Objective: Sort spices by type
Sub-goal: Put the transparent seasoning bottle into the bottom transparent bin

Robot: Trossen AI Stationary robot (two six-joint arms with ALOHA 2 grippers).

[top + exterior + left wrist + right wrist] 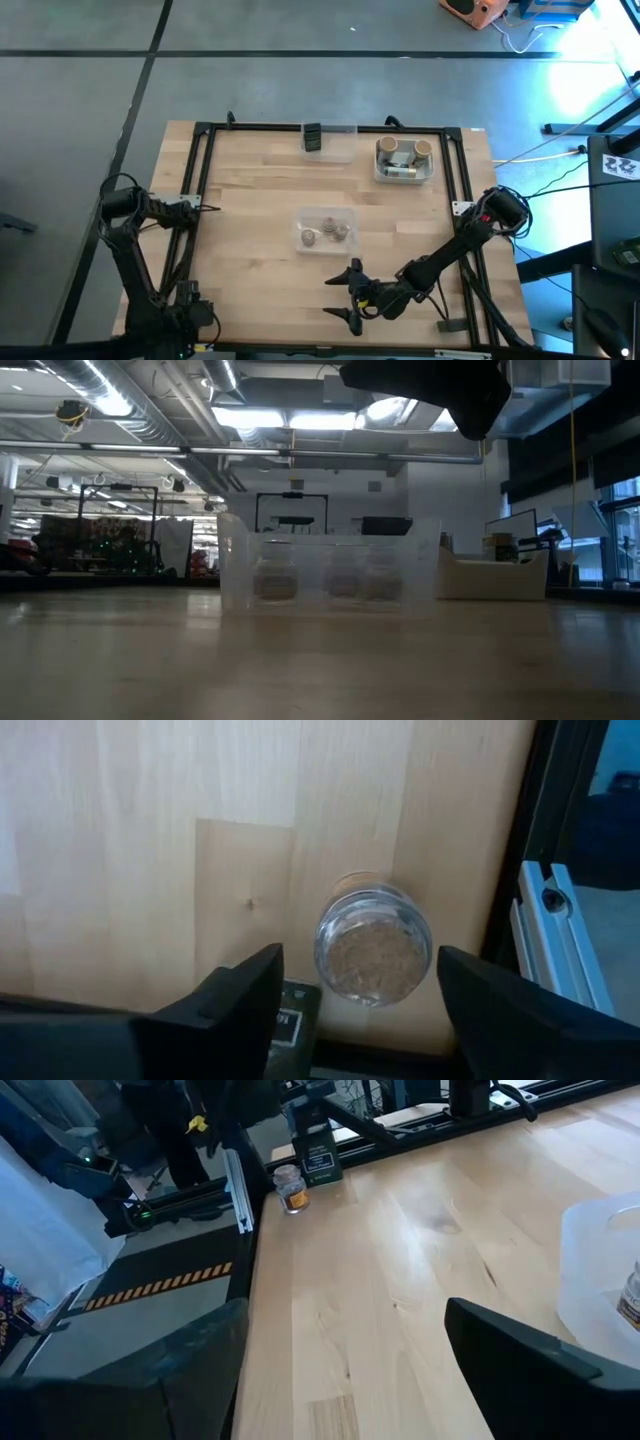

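A small clear round jar of brown spice stands on the table at its near left corner. A dark boxy container stands right beside it. My left gripper points down over the jar, open, one finger on each side of it; I see no touch. The right wrist view shows the same jar and box from afar. My right gripper waits open near the table's near edge, holding nothing. A clear bin in the table's middle holds three grey-brown jars.
A white tray with tan-topped jars stands at the far right. At the far edge's middle, a dark box sits in another clear bin. A black frame rail runs close beside the jar at the table's left edge.
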